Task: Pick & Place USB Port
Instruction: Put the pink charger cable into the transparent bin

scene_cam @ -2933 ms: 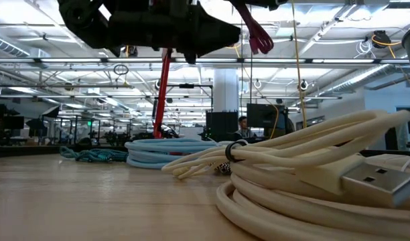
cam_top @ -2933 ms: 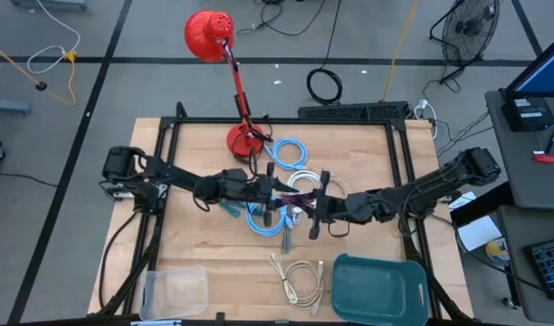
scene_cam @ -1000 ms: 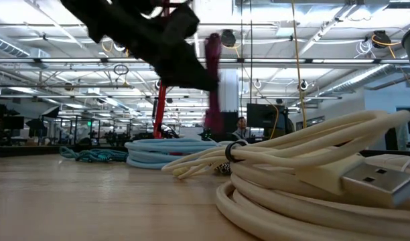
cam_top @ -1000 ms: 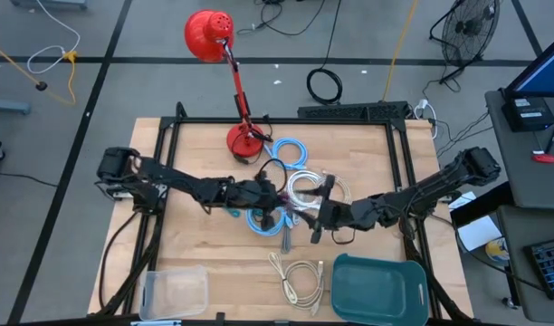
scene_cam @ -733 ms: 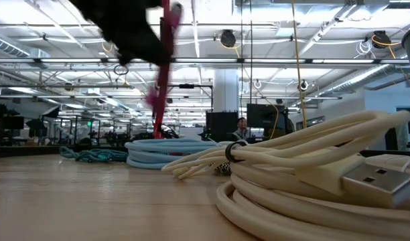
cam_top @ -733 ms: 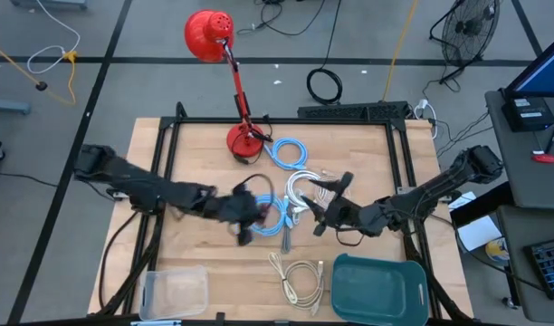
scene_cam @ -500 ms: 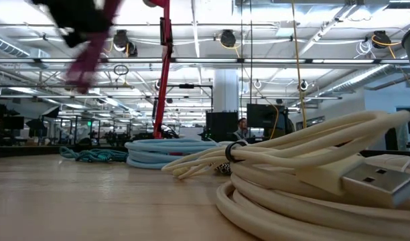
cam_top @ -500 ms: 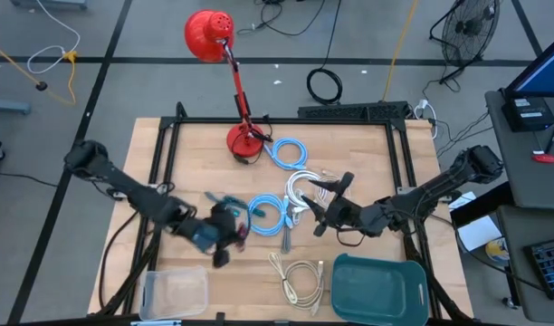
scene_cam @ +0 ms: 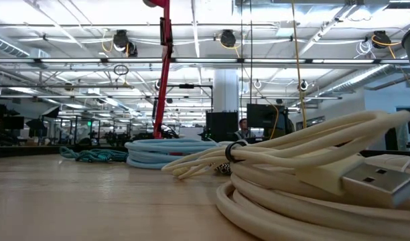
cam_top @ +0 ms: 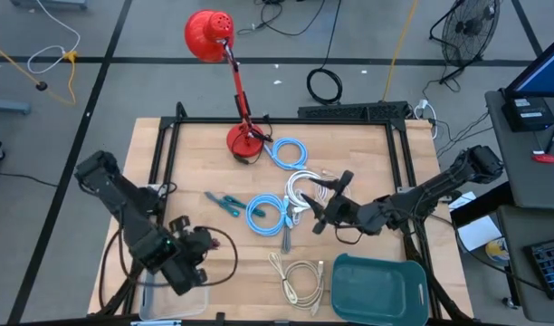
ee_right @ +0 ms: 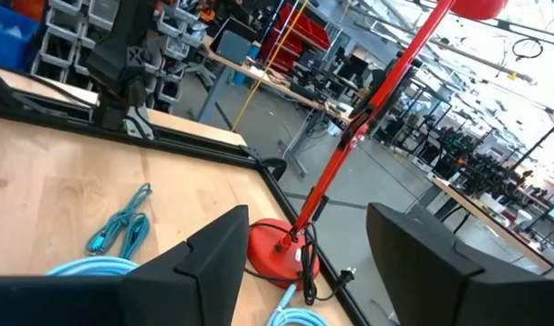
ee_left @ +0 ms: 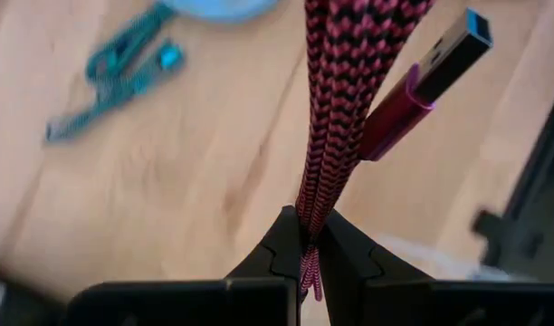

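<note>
A magenta-and-black braided USB cable (ee_left: 349, 100) with a magenta plug and a blue tip (ee_left: 429, 74) sits between the fingers of my left gripper (ee_left: 306, 243), which is shut on it. In the high view that gripper (cam_top: 201, 246) hovers at the near left, by the clear container (cam_top: 168, 294), and the cable shows as a small magenta bit at its fingers. My right gripper (ee_right: 304, 272) stands open with nothing between its fingers, right of the cable pile (cam_top: 327, 213). Neither gripper shows in the low view. My left gripper pinches a bundle of two or three braided strands (ee_left: 311, 215) between its two fingertips. The strands run on past the fingertips, and the plug end is free beside them. The cable is lifted clear of the wooden table.
Light blue coils (cam_top: 263, 215), a white cable (cam_top: 304, 186) and a teal cable (cam_top: 224, 203) lie mid-table. A cream cable (cam_top: 300, 281) lies near the front edge, with a green bin (cam_top: 378, 285) to its right. The red lamp's base (cam_top: 243, 140) stands at the back.
My left gripper has swung from the cable pile at mid-table toward the near left, carrying the braided cable clear of the pile. It now hangs beside the clear container. My right gripper has drawn back slightly toward the table's right.
</note>
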